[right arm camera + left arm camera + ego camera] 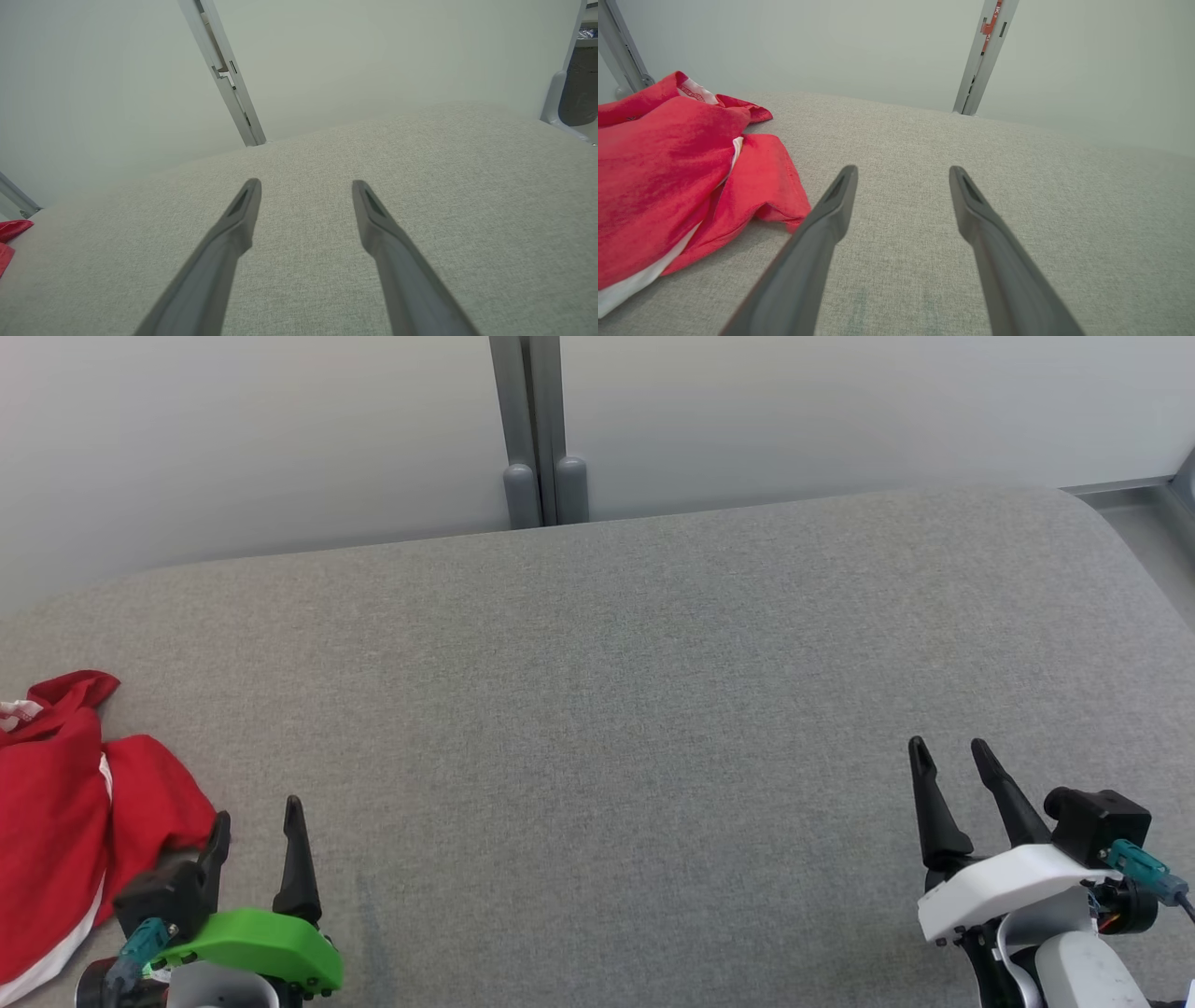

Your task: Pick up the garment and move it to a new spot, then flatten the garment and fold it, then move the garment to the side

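A crumpled red garment with white trim lies at the near left edge of the grey fabric desk. Just beside it, the left gripper has its fingers spread apart and empty. The right gripper hovers at the near right, well apart from the garment, likewise spread and empty.

A wide surface covered in grey woven cloth, rounded at its far corners, runs up to a plain pale wall. A grey metal post stands upright against the wall behind the far edge, with two rounded grey stubs at its foot. A red label sits on the post. Beyond the right corner stands a dark grey bin-like thing
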{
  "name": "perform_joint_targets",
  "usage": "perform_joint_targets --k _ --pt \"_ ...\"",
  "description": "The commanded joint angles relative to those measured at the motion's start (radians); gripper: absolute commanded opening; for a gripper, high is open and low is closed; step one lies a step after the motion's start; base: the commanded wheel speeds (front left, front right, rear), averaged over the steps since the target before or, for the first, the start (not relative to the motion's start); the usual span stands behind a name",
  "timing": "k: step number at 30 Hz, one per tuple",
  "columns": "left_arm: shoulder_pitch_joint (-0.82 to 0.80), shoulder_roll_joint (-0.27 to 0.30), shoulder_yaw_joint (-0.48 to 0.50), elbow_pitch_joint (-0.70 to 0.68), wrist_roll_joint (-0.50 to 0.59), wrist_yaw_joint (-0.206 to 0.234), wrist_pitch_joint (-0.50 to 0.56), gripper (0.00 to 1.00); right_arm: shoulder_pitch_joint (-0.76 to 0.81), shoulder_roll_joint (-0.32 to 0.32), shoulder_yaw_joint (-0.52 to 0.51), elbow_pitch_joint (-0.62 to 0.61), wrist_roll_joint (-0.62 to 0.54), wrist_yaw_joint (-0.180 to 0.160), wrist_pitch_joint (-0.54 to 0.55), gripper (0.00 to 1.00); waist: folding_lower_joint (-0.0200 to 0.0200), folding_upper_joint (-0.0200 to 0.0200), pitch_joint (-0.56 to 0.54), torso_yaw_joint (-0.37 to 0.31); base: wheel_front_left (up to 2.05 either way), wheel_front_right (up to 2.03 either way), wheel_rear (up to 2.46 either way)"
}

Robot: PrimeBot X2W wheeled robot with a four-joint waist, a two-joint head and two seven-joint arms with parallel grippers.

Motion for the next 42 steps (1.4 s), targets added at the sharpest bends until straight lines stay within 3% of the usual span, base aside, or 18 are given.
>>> perform_joint_targets --k 1,27,33,42 --pt "0.001 0.012 0.001 -0.003 0.029 0.007 -0.009 1.0 -0.019 -0.006 -0.002 -0.001 -0.028 0.0 -0.01 1.0 0.0 0.0 0.0 0.0 0.0 0.0 0.0" --pt "0.035 -0.032 0.029 0.008 0.23 -0.036 -0.063 1.0 0.015 -0.007 0.003 -0.008 -0.216 0.0 -0.065 1.0 0.0 0.0 0.0 0.027 0.0 0.0 0.0" --pt "0.025 -0.041 0.065 0.043 0.269 -0.04 -0.074 1.0 0.021 -0.008 0.015 -0.005 -0.263 0.0 -0.075 1.0 -0.0001 0.0 0.007 0.092 0.0 0.0 0.0" --pt "0.042 -0.035 0.112 0.076 0.34 -0.041 -0.09 1.0 0.013 -0.008 0.062 0.011 -0.309 0.0 -0.092 1.0 -0.0001 0.0 0.016 0.274 0.0 0.0 0.0"
